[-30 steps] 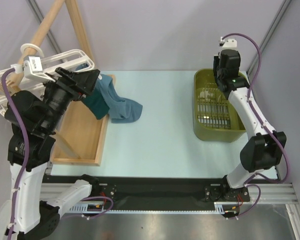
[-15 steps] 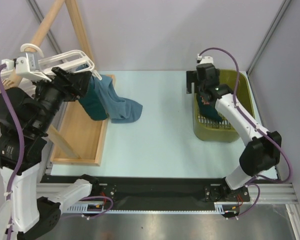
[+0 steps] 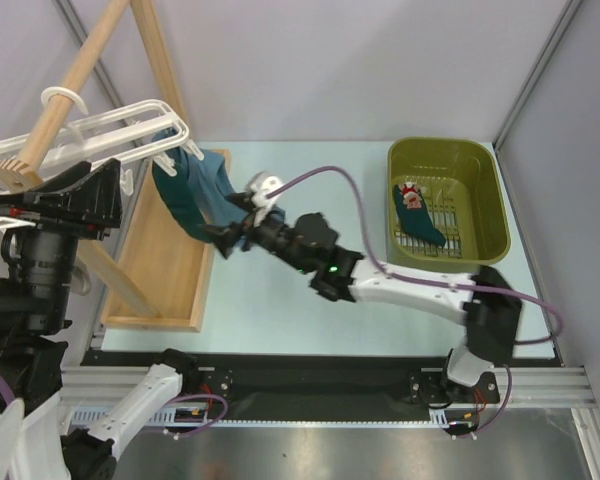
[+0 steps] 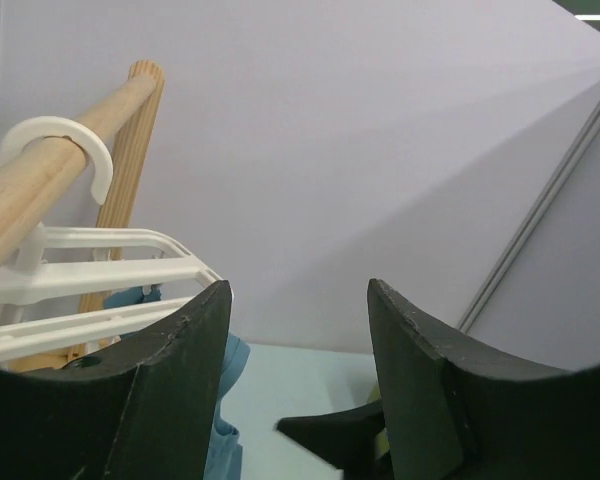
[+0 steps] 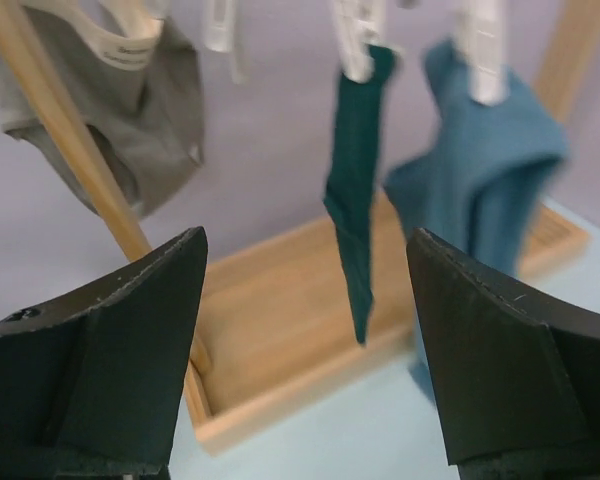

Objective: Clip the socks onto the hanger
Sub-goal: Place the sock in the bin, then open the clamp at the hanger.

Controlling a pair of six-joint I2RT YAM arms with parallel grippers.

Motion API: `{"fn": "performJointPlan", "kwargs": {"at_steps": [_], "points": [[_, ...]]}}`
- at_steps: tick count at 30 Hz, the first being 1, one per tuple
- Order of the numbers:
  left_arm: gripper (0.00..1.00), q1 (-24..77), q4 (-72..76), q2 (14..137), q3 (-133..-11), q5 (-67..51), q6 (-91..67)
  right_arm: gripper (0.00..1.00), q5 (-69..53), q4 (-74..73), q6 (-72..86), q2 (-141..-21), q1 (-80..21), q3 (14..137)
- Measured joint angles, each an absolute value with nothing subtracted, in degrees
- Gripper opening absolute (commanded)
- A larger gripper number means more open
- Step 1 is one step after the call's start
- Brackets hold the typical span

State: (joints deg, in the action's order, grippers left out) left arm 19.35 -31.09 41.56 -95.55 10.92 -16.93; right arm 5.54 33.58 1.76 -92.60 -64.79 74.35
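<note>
Pale lilac walls closed in a light blue-green table [image 3: 270, 315], and at its left side stood a wooden rack [image 3: 165, 270] with a flat tray base and a sloping round pole. From that pole the hanger [image 4: 100, 278] hung by its white hook [image 4: 55, 127], its long axis running out from the pole to the right over the rack's tray, the bars lying roughly level. Three socks hung from its clips above the tray. The teal sock [image 5: 355, 170] hung straight, long axis upright, its free end pointing down at the tray. Just right of it the blue sock [image 5: 490, 170] hung bunched and folded, so which way it pointed could not be told. A grey sock hung from the hanger's clips on the teal sock's other side. Well to the right of the rack sat an olive basket [image 3: 442, 144], and in it lay the motif sock [image 3: 417, 220], long axis running near to far, its red-and-white end toward the far wall. The right gripper [image 5: 308, 240] hovered low in front of the rack, facing the hanging socks, its jaws spread wide with nothing between them. The left gripper [image 4: 298, 290] was raised beside the pole, level with the hanger, jaws apart and likewise holding nothing.
</note>
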Motion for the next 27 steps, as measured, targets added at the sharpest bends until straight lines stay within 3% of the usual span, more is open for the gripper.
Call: {"fn": "performJointPlan", "kwargs": {"at_steps": [7, 15, 21, 27], "points": [[0.61, 19.38, -30.11, 41.50, -94.43, 11.97, -18.00, 0.91, 7.07, 43.31, -7.35, -112.84, -70.63, 91.50], [0.62, 19.38, -30.13, 39.00, -91.20, 12.36, -17.96, 0.91, 8.32, 46.83, -14.04, -127.37, -70.43, 110.13], [0.63, 19.38, -30.09, 37.98, -90.65, 13.43, -17.37, 0.87, 8.64, 47.16, -16.45, -134.98, -69.49, 122.56], [0.64, 19.49, -30.11, 37.80, -90.65, 14.41, -16.40, 0.81, 8.88, 47.03, -16.51, -138.04, -68.25, 127.17]]}}
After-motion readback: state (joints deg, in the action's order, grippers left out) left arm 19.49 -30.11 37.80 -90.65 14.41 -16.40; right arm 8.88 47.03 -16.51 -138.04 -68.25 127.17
